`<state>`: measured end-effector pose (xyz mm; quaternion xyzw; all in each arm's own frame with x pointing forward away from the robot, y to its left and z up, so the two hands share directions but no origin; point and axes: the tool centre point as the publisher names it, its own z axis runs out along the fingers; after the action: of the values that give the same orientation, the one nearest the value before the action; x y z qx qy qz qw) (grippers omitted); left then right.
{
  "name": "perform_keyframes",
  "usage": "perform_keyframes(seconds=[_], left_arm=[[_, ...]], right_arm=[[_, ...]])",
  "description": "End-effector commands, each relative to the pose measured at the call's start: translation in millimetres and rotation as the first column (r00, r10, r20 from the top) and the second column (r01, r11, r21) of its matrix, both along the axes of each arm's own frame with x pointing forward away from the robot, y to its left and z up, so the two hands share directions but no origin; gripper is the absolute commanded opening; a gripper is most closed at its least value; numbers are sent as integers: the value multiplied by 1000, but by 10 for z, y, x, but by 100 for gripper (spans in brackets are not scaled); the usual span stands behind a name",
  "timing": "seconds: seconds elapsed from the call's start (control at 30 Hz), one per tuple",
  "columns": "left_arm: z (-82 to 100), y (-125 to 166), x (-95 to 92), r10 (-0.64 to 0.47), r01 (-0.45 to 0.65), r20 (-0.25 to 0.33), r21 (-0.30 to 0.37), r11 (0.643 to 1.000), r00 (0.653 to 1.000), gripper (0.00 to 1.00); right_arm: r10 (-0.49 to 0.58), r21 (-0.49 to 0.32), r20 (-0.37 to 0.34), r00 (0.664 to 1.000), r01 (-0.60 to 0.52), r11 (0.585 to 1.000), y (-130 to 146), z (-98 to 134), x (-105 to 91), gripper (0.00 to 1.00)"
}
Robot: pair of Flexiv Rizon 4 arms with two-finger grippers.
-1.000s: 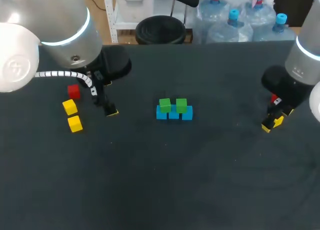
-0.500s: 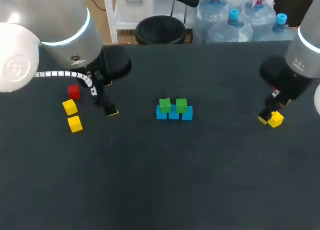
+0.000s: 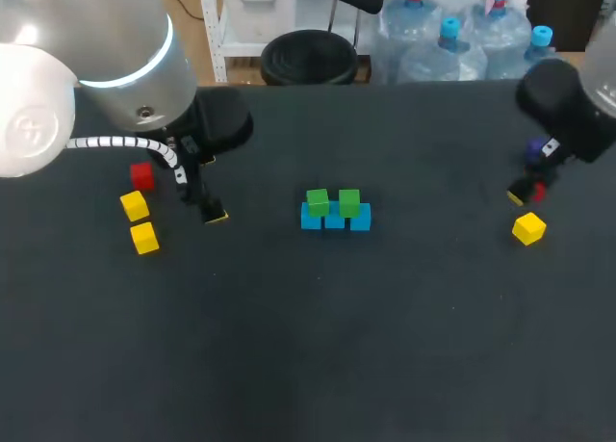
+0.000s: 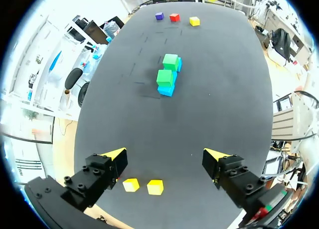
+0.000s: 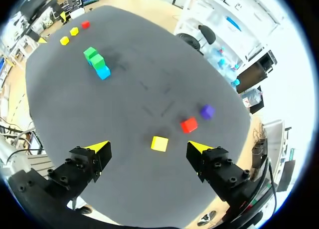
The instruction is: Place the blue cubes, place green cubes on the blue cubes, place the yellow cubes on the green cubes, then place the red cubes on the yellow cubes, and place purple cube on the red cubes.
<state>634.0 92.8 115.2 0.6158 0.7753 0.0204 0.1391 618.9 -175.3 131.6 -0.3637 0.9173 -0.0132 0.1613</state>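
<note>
My right claw [image 5: 148, 151], spread wide and gripping nothing, hangs at 3 o'clock from the green cubes [image 3: 332, 202] sitting on the blue cubes [image 3: 334, 218]. A yellow cube [image 5: 159, 143] lies free ahead of it, with the red cube [image 5: 189, 124] and purple cube [image 5: 207, 111] just beyond. My left claw [image 4: 164, 161], equally wide and empty, hangs at their 9 o'clock.

Bright even light; faint soft shadow beside cube stack [image 4: 165, 79]; glare whitens wrist-view edges.
</note>
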Motion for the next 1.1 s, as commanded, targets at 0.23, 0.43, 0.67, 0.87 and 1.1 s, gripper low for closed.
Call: perform_keyframes(seconds=[0.23,0.43,0.67,0.87,1.1], left_arm=[[2,4,2,-1,1,0,0,1000,1000,100],[2,4,2,-1,1,0,0,1000,1000,100],[2,4,2,-1,1,0,0,1000,1000,100],[2,4,2,-1,1,0,0,1000,1000,100],[2,4,2,-1,1,0,0,1000,1000,100]], right_arm=[[-19,7,44,999,18,1000,-72,-39,-137,100],[-18,11,43,999,18,1000,-67,-63,-132,100],[-18,11,43,999,18,1000,-67,-63,-132,100],[-18,11,43,999,18,1000,-67,-63,-132,100],[-18,11,43,999,18,1000,-67,-63,-132,100]])
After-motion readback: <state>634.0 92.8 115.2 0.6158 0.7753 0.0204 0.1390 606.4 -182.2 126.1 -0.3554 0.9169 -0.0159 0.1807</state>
